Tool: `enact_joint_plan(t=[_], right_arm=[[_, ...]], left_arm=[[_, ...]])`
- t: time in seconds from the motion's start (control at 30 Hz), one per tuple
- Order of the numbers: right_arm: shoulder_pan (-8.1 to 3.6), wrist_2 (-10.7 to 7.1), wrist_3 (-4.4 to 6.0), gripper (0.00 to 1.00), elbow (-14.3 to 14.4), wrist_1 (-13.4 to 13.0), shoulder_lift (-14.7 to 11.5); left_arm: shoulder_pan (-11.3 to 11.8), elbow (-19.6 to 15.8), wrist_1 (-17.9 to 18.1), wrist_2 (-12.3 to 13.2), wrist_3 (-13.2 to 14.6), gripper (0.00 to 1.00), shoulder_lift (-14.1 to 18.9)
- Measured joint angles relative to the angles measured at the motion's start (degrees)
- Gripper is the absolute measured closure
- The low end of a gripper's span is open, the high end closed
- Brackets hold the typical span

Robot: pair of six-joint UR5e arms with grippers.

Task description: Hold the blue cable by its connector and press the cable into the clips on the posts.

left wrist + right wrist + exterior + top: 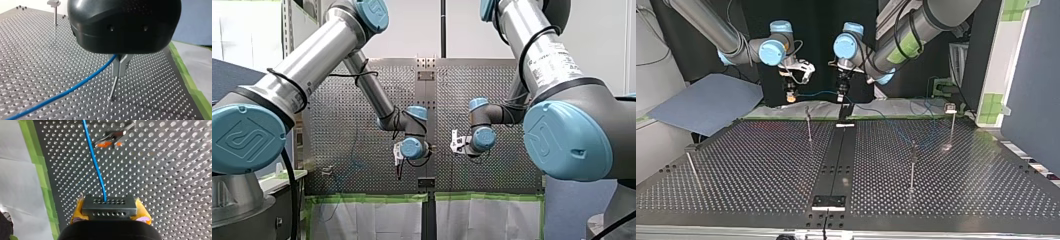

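The blue cable (pixel 75 87) runs out from between the metal fingers of my black left gripper (pixel 119 73), which is shut on it just above a thin post (pixel 113 87). My right gripper (pixel 109 212) has its yellow pads (pixel 77 210) shut on the cable's black perforated connector (pixel 109 206); the cable (pixel 93 160) leaves it and passes beside a clip with orange parts (pixel 110 141). In the top view both grippers hang over the far table edge, right (pixel 791 96) and left (pixel 841 95), with the cable (pixel 816 93) strung between them.
Several thin clip posts stand on the perforated table: one near the grippers (pixel 808 125), two at the top view's right (pixel 912 165) (pixel 951 120), one at its left (pixel 691 167). A black rail (pixel 838 160) runs down the middle. Green tape (pixel 37 170) marks the table's edge.
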Motion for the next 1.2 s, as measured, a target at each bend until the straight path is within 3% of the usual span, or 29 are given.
enact_joint_plan(t=[0.13,0.27,0.53,0.83,1.03,1.2], right_arm=[[-0.93,-1.6,0.03,1.0,1.55,-1.77,0.02],[-2.2,-3.5,0.74,1.0,2.37,-3.7,0.07],[-4.46,-7.22,1.34,1.0,2.77,-8.18,0.2],[-6.56,-11.86,2.23,1.0,3.3,-11.53,1.64],[-7.84,-14.47,2.38,1.0,3.29,-13.54,4.18],[-8.88,-16.65,3.3,1.0,3.28,-15.3,5.17]], left_arm=[[-0.24,0.0,0.14,0.06,-0.08,1.0,-0.21],[-0.8,0.34,0.11,0.03,-0.44,1.0,-0.24],[-2.33,3.65,-0.09,0.13,-3.48,1.0,-0.42],[-3.38,8.13,-3.05,-0.03,-4.15,1.0,-3.41],[-3.72,8.83,-3.57,-2.29,-3.77,1.0,-4.67],[-3.97,8.88,-3.55,-4.4,-2.6,1.0,-5.78]])
